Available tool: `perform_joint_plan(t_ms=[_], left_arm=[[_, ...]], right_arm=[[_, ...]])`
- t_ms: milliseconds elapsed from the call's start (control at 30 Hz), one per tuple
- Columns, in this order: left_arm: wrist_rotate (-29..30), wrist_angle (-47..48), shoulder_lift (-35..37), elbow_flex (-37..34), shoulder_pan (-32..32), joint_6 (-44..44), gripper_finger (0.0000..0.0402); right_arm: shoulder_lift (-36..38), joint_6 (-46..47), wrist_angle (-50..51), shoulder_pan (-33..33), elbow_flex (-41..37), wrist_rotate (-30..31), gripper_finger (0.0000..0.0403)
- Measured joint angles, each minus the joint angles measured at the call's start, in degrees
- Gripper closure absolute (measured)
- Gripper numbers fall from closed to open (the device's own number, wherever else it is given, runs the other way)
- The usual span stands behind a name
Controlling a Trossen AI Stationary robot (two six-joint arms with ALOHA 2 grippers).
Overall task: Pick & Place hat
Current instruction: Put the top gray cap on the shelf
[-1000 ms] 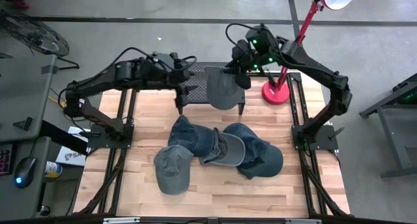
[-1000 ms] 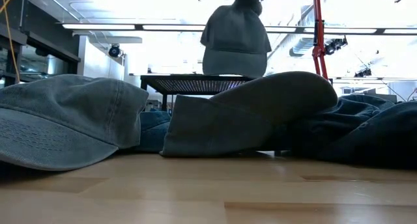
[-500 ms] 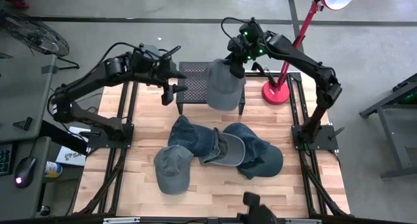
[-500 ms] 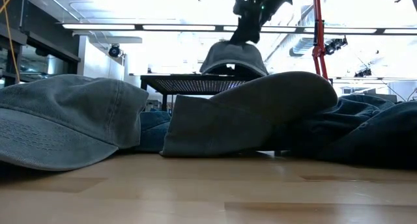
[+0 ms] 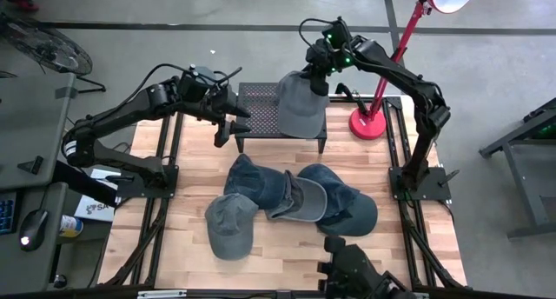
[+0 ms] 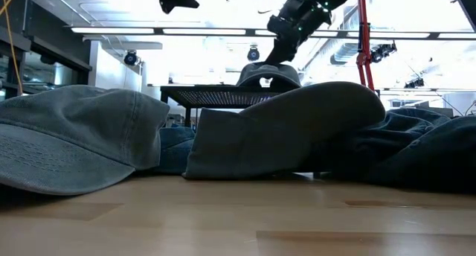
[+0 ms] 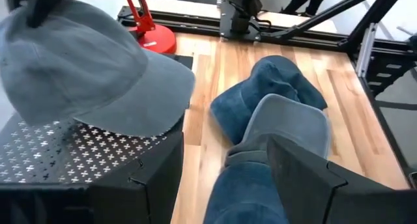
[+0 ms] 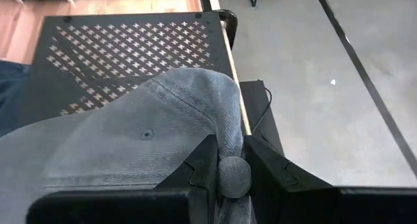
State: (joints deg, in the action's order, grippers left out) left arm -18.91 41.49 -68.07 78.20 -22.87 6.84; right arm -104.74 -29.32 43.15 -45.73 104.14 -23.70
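A grey cap (image 5: 298, 109) lies on the black perforated stand (image 5: 259, 103) at the table's far edge, its brim pointing toward the near side. The cap (image 6: 268, 76) also shows in the low view and, from the side (image 7: 85, 68), in the left wrist view. My right gripper (image 5: 315, 79) stands over the cap's far end, shut on it. My left gripper (image 5: 228, 127) hovers open just left of the stand, touching nothing. More caps lie piled mid-table: blue ones (image 5: 261, 184), a grey-brimmed one (image 5: 304, 202) and a grey-green one (image 5: 230, 225). My right gripper (image 8: 232, 167) pinches a bunched fold of the grey cap's crown (image 8: 232, 175) at its far end, between the two fingers (image 8: 203, 162). It comes slanting down from the far side. The crown (image 8: 146, 142) and brim rest on the stand (image 8: 130, 48).
A red lamp stands with its base (image 5: 369, 125) right of the stand and its pole (image 5: 408, 29) rising toward the far right. Black frame rails (image 5: 169, 160) run along both table sides. A dark object (image 5: 356, 271) shows at the near edge. Bare wood (image 5: 287, 247) lies near the caps.
My right gripper has moved down and toward the far edge, lowering the grey cap from hanging above the stand until it lies on the stand. My left gripper has shifted a little toward the table's left, away from the stand.
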Motion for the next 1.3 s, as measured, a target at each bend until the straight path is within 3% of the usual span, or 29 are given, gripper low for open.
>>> perform_joint_plan(t_ms=[200,567,1200,1300], left_arm=[[-0.03,-1.56,0.00,0.00,-0.02,-0.93,0.0186],[0.34,-1.55,0.00,0.00,-0.02,-1.86,0.0186],[0.60,-1.59,-0.02,0.00,-0.02,-5.19,0.0186],[0.60,-1.59,-0.02,0.02,-0.01,-5.21,0.0186]], right_arm=[[-0.29,-6.40,-0.84,-1.12,0.00,-3.37,0.0351],[-1.10,-15.54,-1.35,-1.66,-0.02,-4.37,0.0351],[-4.64,-12.52,-5.88,-1.78,-0.04,-6.69,0.0351],[-4.64,-10.93,-6.61,-1.55,-0.04,-5.40,0.0316]])
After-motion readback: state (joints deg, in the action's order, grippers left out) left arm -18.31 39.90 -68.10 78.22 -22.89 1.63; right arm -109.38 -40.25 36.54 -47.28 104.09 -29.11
